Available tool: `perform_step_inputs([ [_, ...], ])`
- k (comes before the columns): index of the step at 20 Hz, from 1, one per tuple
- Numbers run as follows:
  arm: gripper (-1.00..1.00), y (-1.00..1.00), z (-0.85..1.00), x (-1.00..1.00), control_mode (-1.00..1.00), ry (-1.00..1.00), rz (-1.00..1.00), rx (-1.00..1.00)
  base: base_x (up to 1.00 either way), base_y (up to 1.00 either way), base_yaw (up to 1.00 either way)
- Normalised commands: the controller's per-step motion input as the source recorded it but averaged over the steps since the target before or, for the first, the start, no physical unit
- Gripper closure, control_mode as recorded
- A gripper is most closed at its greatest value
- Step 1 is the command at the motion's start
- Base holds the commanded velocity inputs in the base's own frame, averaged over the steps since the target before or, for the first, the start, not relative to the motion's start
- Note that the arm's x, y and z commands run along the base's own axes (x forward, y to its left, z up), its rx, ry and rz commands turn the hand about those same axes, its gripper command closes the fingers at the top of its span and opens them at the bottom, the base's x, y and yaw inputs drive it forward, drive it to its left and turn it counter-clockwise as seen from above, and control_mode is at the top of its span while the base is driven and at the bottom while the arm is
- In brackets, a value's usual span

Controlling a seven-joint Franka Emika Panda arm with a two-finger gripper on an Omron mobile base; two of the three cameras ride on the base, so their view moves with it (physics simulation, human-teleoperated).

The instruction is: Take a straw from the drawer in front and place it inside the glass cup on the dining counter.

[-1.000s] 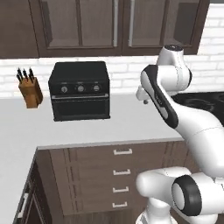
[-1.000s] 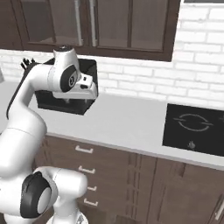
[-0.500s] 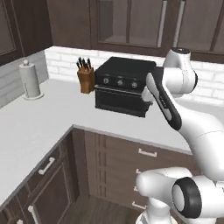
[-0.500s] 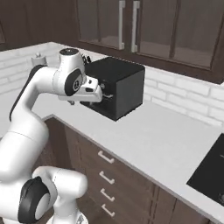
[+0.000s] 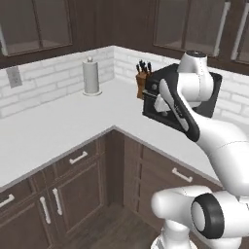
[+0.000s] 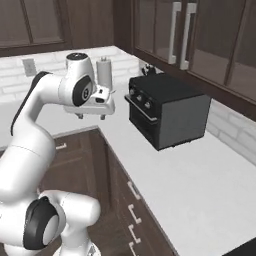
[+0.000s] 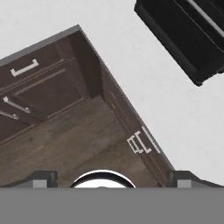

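Observation:
My gripper (image 6: 91,116) hangs open and empty above the inner corner of the white worktop (image 6: 190,185), jaws pointing down. In the left base view the gripper (image 5: 162,110) sits in front of the black toaster oven (image 5: 217,97). Its dark fingertips (image 7: 41,178) stand wide apart over the wooden floor (image 7: 65,140). Closed dark brown drawer fronts with short silver handles (image 5: 78,158) run under the worktop; I cannot tell which is the task's drawer. The straw, the glass cup and the dining counter are out of view.
The toaster oven (image 6: 167,112) stands on the worktop against the brick wall. Beside it is a knife block (image 5: 141,82), and a paper towel roll (image 5: 90,76) stands in the corner. Wall cabinets hang overhead. Lower cabinet doors (image 5: 56,202) have upright handles.
The base has turned, so the whole scene has swung: the toaster oven slid right in the left base view and the corner with the paper towel roll came into sight. The gripper stays open.

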Motion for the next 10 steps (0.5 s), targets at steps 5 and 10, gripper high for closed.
perform_step_inputs([
  [5,-1.00,0.00,0.00,0.00,1.00,0.00,0.00,0.00,-0.64,-0.57,0.23],
  [10,-1.00,0.00,0.00,0.00,1.00,0.00,0.00,0.00,-0.68,-0.35,0.07],
])
